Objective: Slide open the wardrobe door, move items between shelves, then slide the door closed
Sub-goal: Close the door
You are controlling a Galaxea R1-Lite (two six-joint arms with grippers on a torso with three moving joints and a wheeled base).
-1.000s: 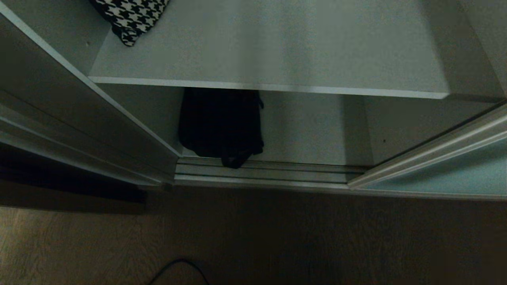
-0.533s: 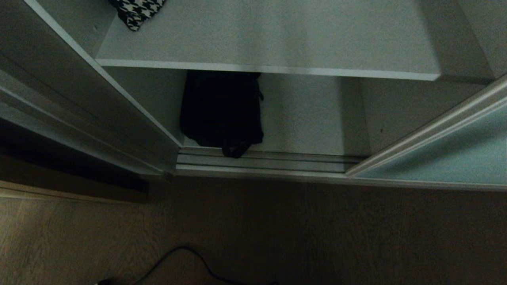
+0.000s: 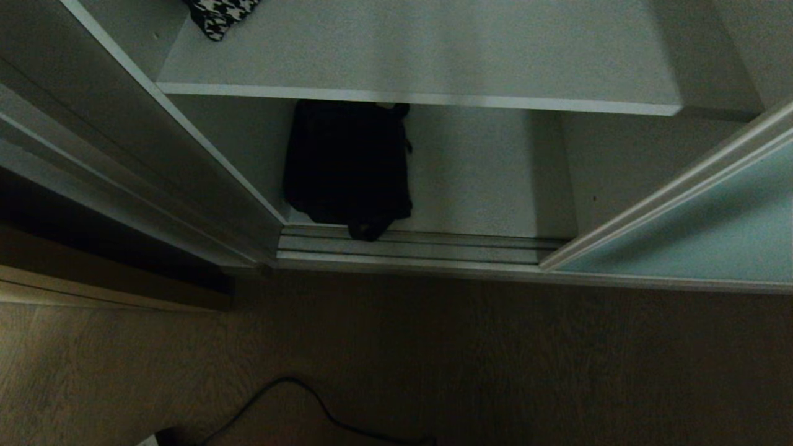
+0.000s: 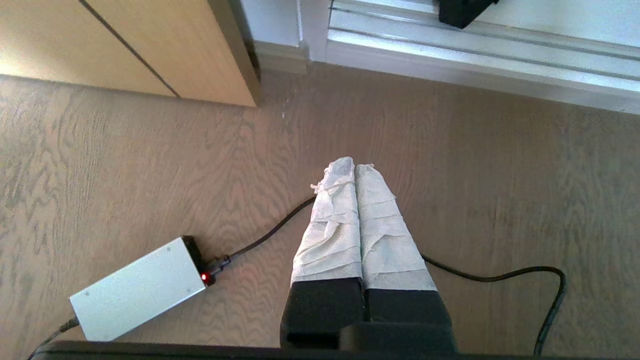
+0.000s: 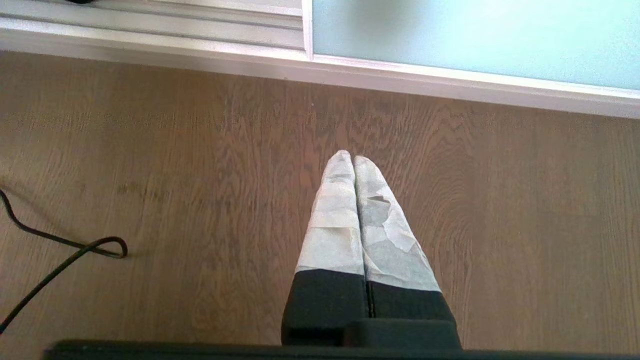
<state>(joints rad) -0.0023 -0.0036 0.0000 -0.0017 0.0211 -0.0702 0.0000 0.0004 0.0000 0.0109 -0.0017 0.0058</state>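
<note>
Head view lacks both arms; wrist cams: left end effector (image 4: 354, 165) & right end effector (image 5: 348, 156) pinched closed, empty.

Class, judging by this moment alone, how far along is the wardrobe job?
Done: the sliding wardrobe door stands open. In hand: nothing; the left gripper and right gripper are shut, empty, above the floor. The houndstooth bag lies on the upper shelf, the black bag below. Whether any item was already moved cannot be told; closing the door remains.

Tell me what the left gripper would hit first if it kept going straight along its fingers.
Most likely the bare wooden floor. The left gripper, fingers shut and empty, points down at it, short of the ribbed floor track. Depth is hard to judge.
</note>
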